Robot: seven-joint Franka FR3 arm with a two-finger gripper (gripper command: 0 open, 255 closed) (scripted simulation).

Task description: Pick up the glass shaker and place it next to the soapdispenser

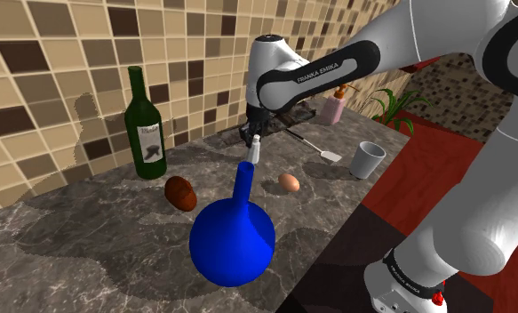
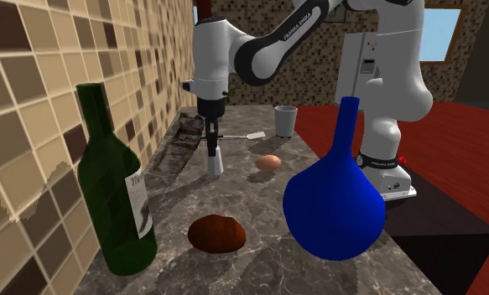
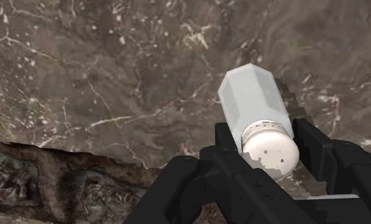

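The shaker is a pale faceted jar with a white perforated cap, and it stands out against the dark marble counter. My black gripper is shut on it at the cap end, one finger on each side. In the shoulder view the shaker hangs upright under the gripper, just behind the blue vase's neck. In the second exterior view the shaker sits below the gripper, its base at or barely above the counter. The pink soap dispenser with an orange pump stands against the tiled wall farther along.
A green wine bottle, a brown lump and a big blue vase stand on the counter's near part. An egg and a grey cup are toward the counter's open edge, and a spatula lies roughly between shaker and dispenser. A dark, rough tray-like thing is beside the gripper.
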